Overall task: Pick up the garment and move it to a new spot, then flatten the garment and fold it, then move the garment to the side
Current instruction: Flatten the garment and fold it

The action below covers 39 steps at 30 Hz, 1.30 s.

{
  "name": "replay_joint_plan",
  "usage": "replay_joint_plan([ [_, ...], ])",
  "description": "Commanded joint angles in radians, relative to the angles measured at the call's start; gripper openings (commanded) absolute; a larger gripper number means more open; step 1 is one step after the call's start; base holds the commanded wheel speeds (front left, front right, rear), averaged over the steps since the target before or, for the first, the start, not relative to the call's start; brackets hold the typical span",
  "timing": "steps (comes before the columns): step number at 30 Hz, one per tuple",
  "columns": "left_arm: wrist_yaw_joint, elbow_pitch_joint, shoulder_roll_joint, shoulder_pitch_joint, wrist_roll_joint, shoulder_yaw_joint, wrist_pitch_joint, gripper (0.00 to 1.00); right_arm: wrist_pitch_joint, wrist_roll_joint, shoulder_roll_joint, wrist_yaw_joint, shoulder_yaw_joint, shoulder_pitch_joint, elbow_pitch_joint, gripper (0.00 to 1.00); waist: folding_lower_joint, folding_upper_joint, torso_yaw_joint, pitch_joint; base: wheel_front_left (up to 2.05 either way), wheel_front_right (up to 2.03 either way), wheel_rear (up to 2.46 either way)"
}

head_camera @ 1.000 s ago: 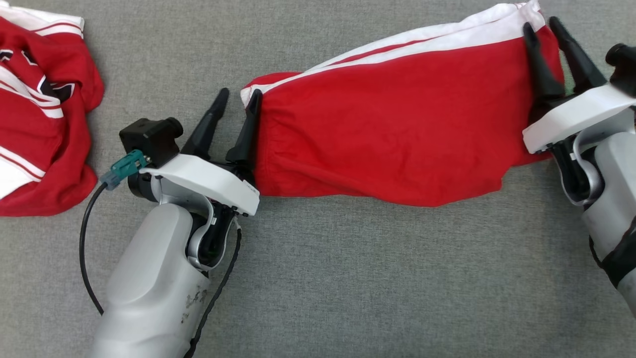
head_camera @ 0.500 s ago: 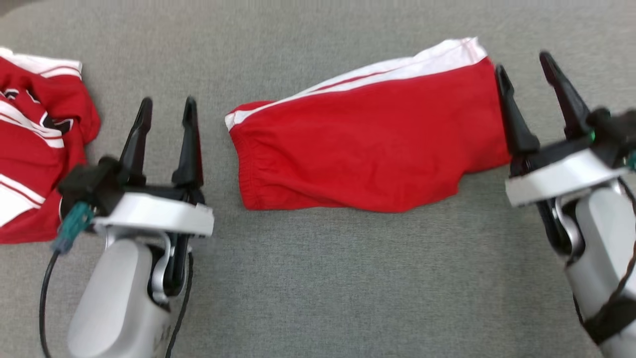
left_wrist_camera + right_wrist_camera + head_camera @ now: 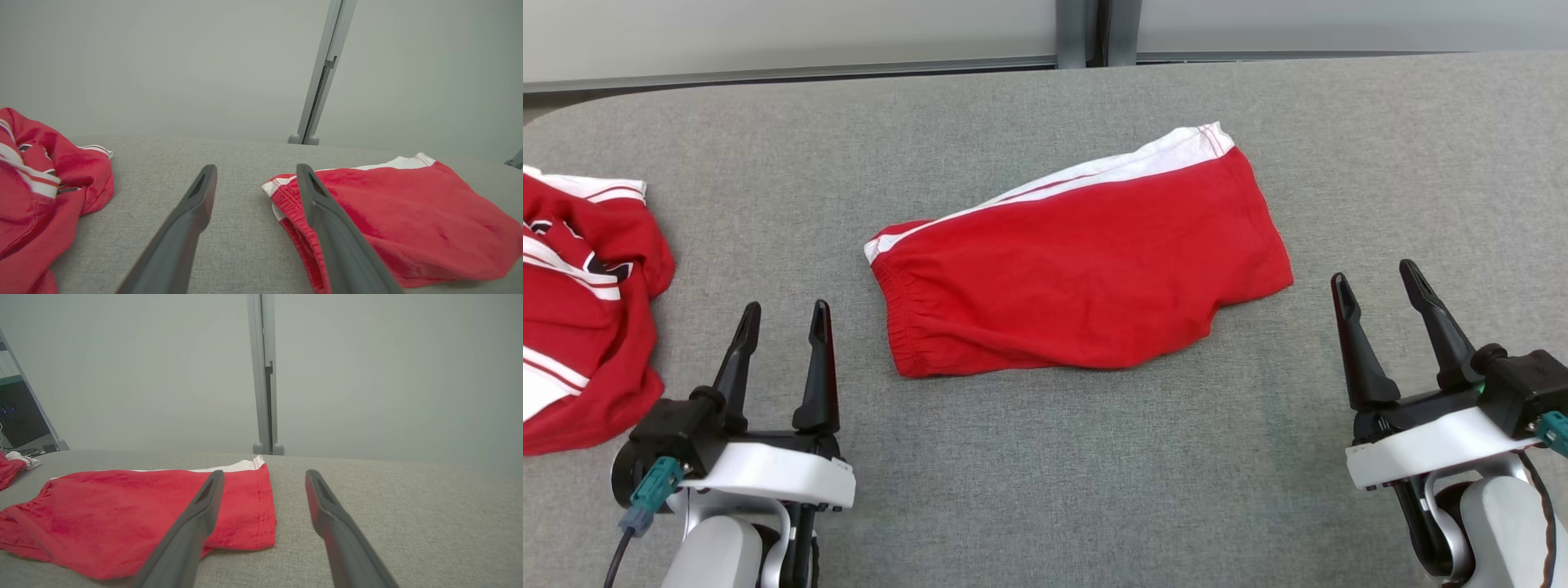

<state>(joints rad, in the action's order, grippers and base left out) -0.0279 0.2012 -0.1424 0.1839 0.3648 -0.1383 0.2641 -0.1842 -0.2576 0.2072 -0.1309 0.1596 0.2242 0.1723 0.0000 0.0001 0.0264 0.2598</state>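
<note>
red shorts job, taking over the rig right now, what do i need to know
Left gripper: jaws open, empty, short of the waistband end of the red shorts.
Right gripper: jaws open, empty, short of their hem end.
Shorts: fairly flat in the middle of the grey table, seemingly folded in half; a crumpled red-and-white garment lies at its left.
Done: flattening, apparently a fold. Left: move the shorts aside.

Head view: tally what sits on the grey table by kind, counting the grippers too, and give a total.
Red garments: 2 (folded shorts, crumpled garment)
Grippers: 2 (left gripper, right gripper, both open, holding nothing)
Total: 4
</note>
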Motion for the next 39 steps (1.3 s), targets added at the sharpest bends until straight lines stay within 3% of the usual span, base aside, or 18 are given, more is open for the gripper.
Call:
replay_joint_plan([
  [1, -0.003, -0.003, -0.004, -0.016, -0.003, 0.005, 0.000, 1.00, 0.011, 0.006, -0.006, 0.000, -0.010, -0.017, -0.021, 1.00, 0.0000, -0.0001, -0.005, -0.006, 0.00, 0.00, 0.00],
  [19, -0.006, -0.009, -0.004, 0.000, -0.015, -0.004, 0.000, 1.00, 0.048, 0.012, -0.016, 0.000, -0.031, -0.035, -0.074, 1.00, 0.0000, -0.0001, 0.008, -0.007, 0.00, 0.00, 0.00],
  [24, 0.005, -0.021, 0.010, 0.045, -0.021, -0.022, 0.000, 1.00, 0.069, -0.006, 0.002, 0.000, -0.056, -0.002, -0.038, 1.00, 0.0000, -0.0001, 0.043, 0.038, 0.00, 0.00, 0.00],
  [33, 0.036, -0.028, 0.051, 0.168, -0.030, -0.051, 0.000, 1.00, 0.097, -0.038, 0.053, 0.000, -0.010, 0.209, 0.187, 1.00, 0.0000, -0.0001, 0.128, 0.176, 0.00, 0.00, 0.00],
  [39, 0.055, -0.001, 0.067, 0.197, -0.034, -0.053, 0.000, 1.00, 0.126, -0.082, 0.028, 0.000, 0.062, 0.300, 0.379, 1.00, 0.0000, -0.0001, 0.137, 0.188, 0.00, 0.00, 0.00],
])
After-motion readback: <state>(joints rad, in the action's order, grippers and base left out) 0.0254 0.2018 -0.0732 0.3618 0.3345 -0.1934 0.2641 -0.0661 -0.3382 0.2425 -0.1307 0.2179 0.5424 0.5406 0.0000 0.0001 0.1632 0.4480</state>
